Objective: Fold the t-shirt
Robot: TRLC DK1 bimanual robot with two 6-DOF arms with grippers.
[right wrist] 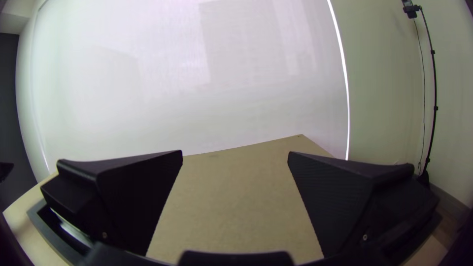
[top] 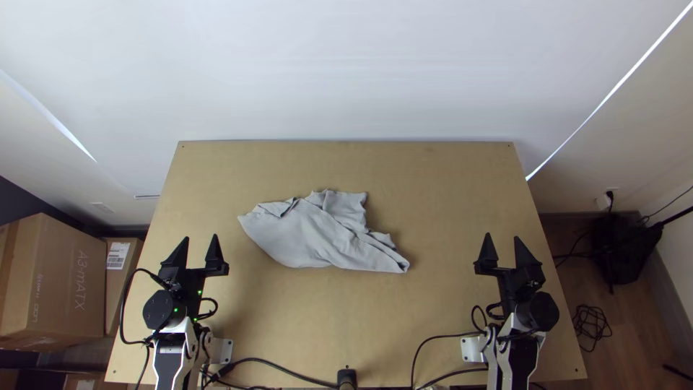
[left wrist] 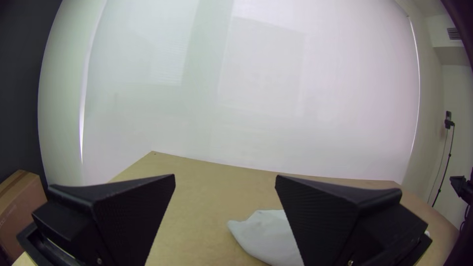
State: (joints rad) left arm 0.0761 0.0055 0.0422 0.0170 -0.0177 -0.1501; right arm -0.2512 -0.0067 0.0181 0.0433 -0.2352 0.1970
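Note:
A light grey t-shirt [top: 314,235] lies bunched near the table's middle, slanting down to a narrow end at the right; small folds gather along its upper edge. Left of it and lower in the top view, my left gripper [top: 201,238] stands open with nothing between its fingers. My right gripper [top: 501,238] is open and empty too, well to the right of the cloth. In the left wrist view the open left gripper [left wrist: 225,178] has part of the t-shirt [left wrist: 268,234] beyond one finger. The right wrist view has the open right gripper [right wrist: 235,153] over bare wood.
The wooden table [top: 433,318] has bare surface around the cloth. Black cables [top: 289,372] run along its near edge. Cardboard boxes [top: 61,282] stand on the floor at the left, and a black object [top: 624,249] stands beyond the right edge.

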